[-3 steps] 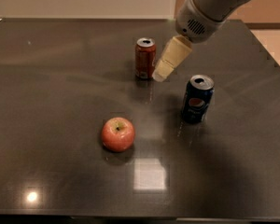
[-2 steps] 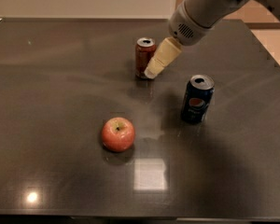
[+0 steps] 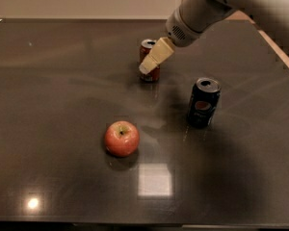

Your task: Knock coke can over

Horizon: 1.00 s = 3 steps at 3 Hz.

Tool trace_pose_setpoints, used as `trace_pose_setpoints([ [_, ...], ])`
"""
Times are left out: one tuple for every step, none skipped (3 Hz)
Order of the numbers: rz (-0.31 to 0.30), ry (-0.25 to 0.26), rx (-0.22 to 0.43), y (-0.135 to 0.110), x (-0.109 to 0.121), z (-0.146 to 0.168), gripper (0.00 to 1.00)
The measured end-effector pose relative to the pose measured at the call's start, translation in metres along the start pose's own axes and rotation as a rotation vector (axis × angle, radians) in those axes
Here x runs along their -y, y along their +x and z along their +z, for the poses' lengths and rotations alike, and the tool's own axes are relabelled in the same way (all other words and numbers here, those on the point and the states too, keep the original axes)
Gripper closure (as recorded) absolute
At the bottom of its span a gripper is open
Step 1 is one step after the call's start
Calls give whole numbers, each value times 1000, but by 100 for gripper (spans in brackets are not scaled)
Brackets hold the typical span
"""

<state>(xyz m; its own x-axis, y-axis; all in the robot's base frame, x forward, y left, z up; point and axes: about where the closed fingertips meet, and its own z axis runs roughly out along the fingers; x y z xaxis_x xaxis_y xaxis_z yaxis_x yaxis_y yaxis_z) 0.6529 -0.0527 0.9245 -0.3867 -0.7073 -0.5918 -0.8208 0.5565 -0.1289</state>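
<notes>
The coke can (image 3: 146, 47), small and red with a silver top, stands upright near the back middle of the dark table (image 3: 53, 90). My gripper (image 3: 147, 67) reaches down from the upper right on a grey arm. Its cream-coloured fingers (image 3: 156, 56) lie across the front of the can and hide most of its body. The fingertip sits at about mid height of the can, on its left front side.
A dark blue Pepsi can (image 3: 203, 102) stands upright to the right front of the coke can. A red apple (image 3: 121, 138) sits nearer the front. The table's right edge (image 3: 279, 52) runs diagonally at the right.
My gripper has moved left, from beside the coke can's right side to across its front. The can still stands upright in the same spot.
</notes>
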Motion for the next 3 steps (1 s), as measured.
trace_pose_setpoints([
  [35, -4, 5, -3, 14, 13, 0],
  [55, -5, 5, -6, 24, 22, 0],
  [66, -7, 7, -11, 31, 26, 0],
])
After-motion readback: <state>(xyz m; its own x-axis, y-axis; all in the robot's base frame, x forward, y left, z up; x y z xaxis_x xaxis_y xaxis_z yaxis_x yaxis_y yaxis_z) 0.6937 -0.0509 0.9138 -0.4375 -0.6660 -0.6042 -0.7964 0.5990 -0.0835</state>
